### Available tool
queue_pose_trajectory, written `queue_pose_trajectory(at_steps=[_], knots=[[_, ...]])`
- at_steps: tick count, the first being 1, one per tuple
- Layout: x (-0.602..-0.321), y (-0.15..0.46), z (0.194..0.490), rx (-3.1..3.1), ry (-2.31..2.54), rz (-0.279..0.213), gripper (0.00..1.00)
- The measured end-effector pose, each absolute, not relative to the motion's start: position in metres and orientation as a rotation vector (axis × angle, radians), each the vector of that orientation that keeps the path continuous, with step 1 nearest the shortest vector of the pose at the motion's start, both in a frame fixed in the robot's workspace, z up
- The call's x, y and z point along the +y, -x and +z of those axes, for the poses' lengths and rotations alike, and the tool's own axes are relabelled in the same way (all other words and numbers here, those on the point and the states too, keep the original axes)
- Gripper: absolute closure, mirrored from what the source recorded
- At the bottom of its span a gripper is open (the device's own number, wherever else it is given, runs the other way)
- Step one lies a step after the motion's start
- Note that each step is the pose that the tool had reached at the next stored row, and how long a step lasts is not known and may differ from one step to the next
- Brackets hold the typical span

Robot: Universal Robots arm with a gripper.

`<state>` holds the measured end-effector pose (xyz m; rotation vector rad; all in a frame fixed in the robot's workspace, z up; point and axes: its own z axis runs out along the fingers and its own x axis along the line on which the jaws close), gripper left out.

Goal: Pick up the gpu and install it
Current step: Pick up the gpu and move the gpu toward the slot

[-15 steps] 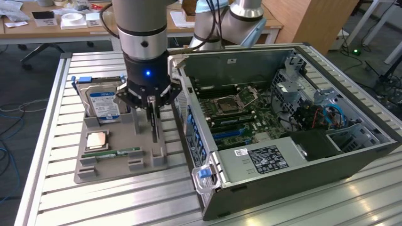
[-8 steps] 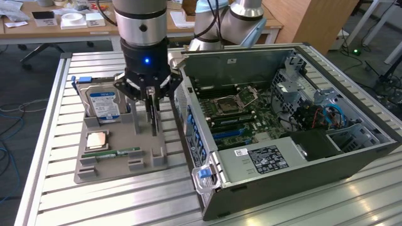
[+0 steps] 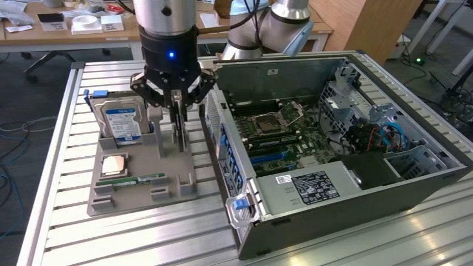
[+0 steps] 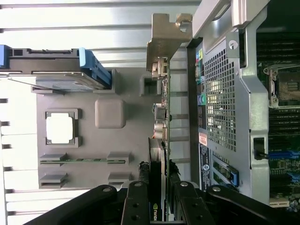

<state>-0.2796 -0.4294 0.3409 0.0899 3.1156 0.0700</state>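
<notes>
Step in hand, as I read it, is the grab-and-lift. It happens tight against the biggest thing here, the open PC case [image 3: 347, 219], which sits at 3 o'clock of the gripper [image 3: 176, 108] in the ext. view. The gray fixture tray [image 3: 126, 202] lies under the arm on the slatted table [image 3: 133, 238]. The gpu [image 3: 178, 130] hangs on edge above the tray, thin side toward us and straight below the wrist. Jaws are drawn in narrow and clamped on the card's upper edge, one finger per face. The wrist view shows that plainly: gripper [image 4: 159, 197], gpu [image 4: 158, 154], metal bracket [image 4: 164, 42] at the far end. The card's lower edge is off its holder. To do this well, IMO: hold the card dead vertical and lift straight up w/o twist, since a thin board held by one edge will rock. Also mind the bracket end, which sits just beside the case's perforated rear wall [image 4: 218, 103], so there's little room on that side. Other things, big to small: the hard drive [image 3: 122, 123] w/ blue label stands at 9 o'clock of the gripper, near but apart from the fingers. The motherboard [image 3: 284, 133] shows inside the case at 3–4 o'clock. A CPU [image 3: 112, 164] lies flat at approx 7–8 o'clock, and a memory stick [image 3: 133, 180] at approx 7, further out. Neither is in the way.
</notes>
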Motion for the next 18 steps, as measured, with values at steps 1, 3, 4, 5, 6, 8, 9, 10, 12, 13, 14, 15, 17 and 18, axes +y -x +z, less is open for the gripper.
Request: queue_pose_trajectory(at_steps=[1, 3, 4, 5, 6, 8, 9, 10, 12, 13, 14, 15, 17, 18], knots=[[-0.429, 0.28, 0.344, 3.116, -0.09, 0.07, 0.74], [-0.429, 0.28, 0.351, 3.115, -0.09, 0.07, 0.74], [-0.429, 0.28, 0.354, 3.116, -0.09, 0.07, 0.74], [-0.429, 0.28, 0.358, 3.116, -0.09, 0.07, 0.74], [-0.429, 0.28, 0.361, 3.116, -0.09, 0.07, 0.74], [-0.429, 0.28, 0.368, 3.116, -0.09, 0.07, 0.74], [-0.429, 0.28, 0.372, 3.115, -0.09, 0.07, 0.74], [-0.429, 0.28, 0.375, 3.116, -0.09, 0.07, 0.74], [-0.429, 0.28, 0.38, 3.116, -0.09, 0.07, 0.74], [-0.429, 0.28, 0.383, 3.116, -0.09, 0.07, 0.74], [-0.429, 0.28, 0.386, 3.116, -0.09, 0.07, 0.74], [-0.429, 0.28, 0.389, 3.115, -0.09, 0.07, 0.74], [-0.429, 0.28, 0.393, 3.116, -0.09, 0.07, 0.74], [-0.429, 0.28, 0.394, 3.116, -0.09, 0.07, 0.74]])
